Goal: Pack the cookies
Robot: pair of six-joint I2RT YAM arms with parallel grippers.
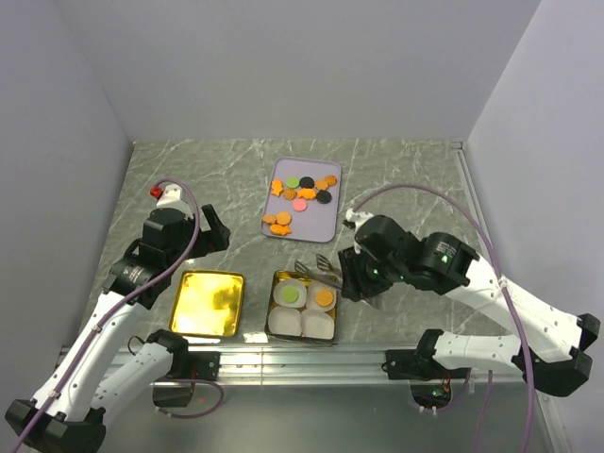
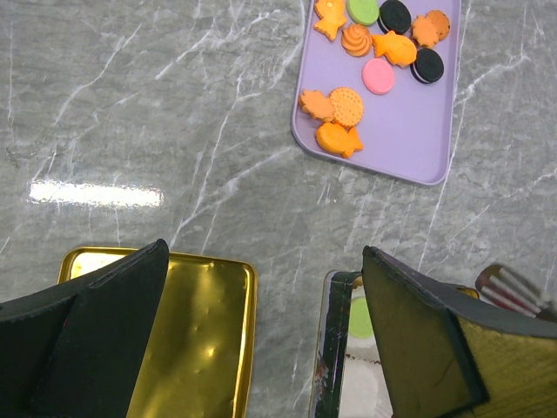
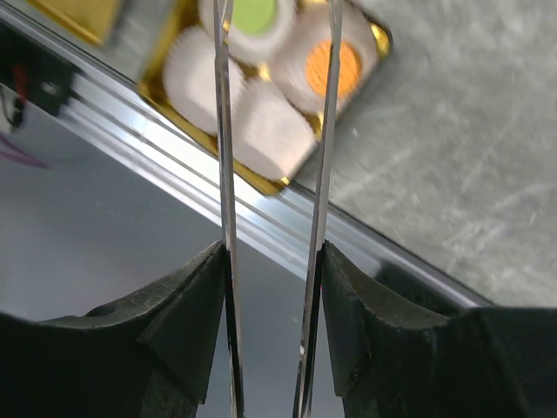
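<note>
Right wrist view: the right gripper (image 3: 271, 261) is clamped on a pair of metal tongs (image 3: 221, 131), one finger pressed against the outside of each blade. The blades stand apart with nothing visible between them.

Beneath the blades lies the gold tin (image 3: 261, 181), near the table edge and just beside the aluminium rail (image 1: 283, 363). It holds four white paper cups (image 3: 196, 74). One carries a green cookie (image 3: 254, 16), one an orange cookie (image 3: 333, 68), and two appear empty.

The left gripper (image 2: 261, 305) is spread fully wide and carries nothing. It hovers above the bare table behind the gold lid (image 2: 200, 331), which lies flat just to the tin's left.

Farther out, the lavender tray (image 1: 316, 225) holds the unpacked cookies (image 1: 304, 192), loose in a single layer, several touching.

Handling assessment:
- The pieces appear small, flat, light and rigid. Treat them as brittle and apply only slight closing force.
- Smooth faces may slip between metal blades. Grip across opposite edges, near the middle of the piece.
- Fish-shaped pieces have uneven outlines. Seat the tips on the widest part of the body.
- Take isolated pieces first, as touching neighbours may be dragged along.
- The paper cups look thin and light. Release just above a cup rather than pressing into it.
</note>
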